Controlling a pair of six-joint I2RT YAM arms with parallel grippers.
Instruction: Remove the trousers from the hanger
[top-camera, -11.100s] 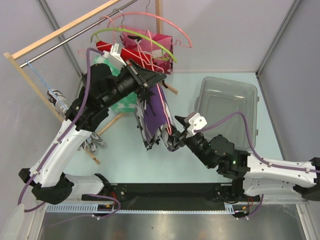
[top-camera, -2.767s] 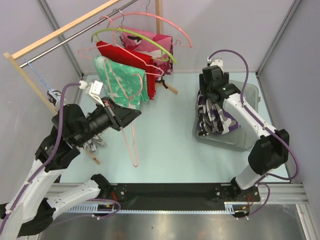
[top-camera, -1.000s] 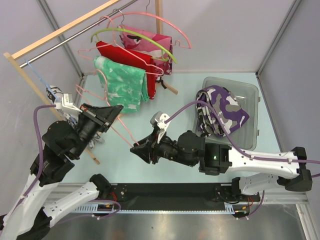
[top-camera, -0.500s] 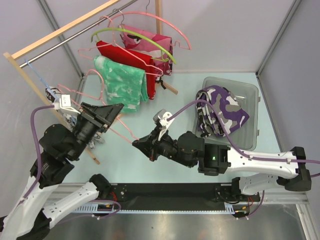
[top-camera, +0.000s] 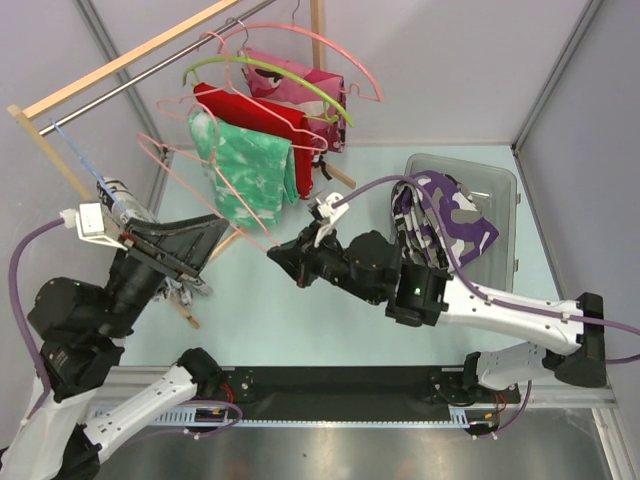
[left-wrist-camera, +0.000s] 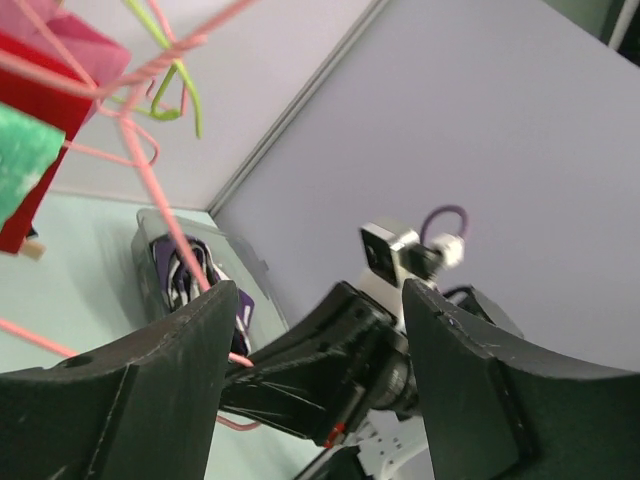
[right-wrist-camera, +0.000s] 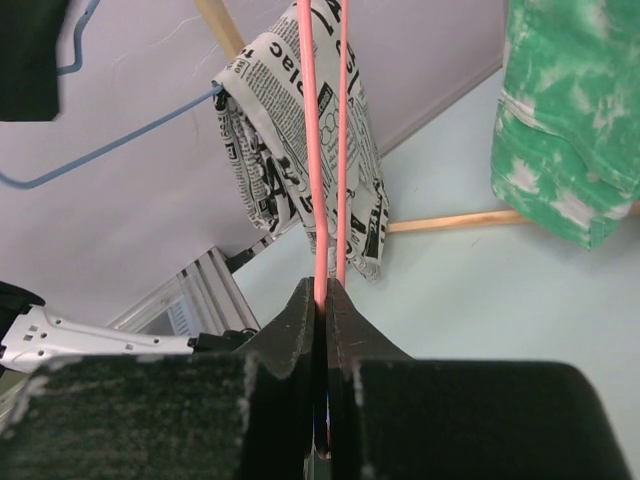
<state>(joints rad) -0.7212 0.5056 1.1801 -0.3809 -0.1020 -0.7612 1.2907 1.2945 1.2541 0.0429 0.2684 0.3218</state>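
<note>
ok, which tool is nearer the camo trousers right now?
Right. The right tool is mid-table, well apart from the trousers lying in the bin. The left tool is farther off, on the far side of the right one.

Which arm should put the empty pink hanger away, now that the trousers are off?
Right, most likely. The right gripper is shut on the hanger wire, while the left gripper is open and grips nothing. The trousers already lie in the bin.
</note>
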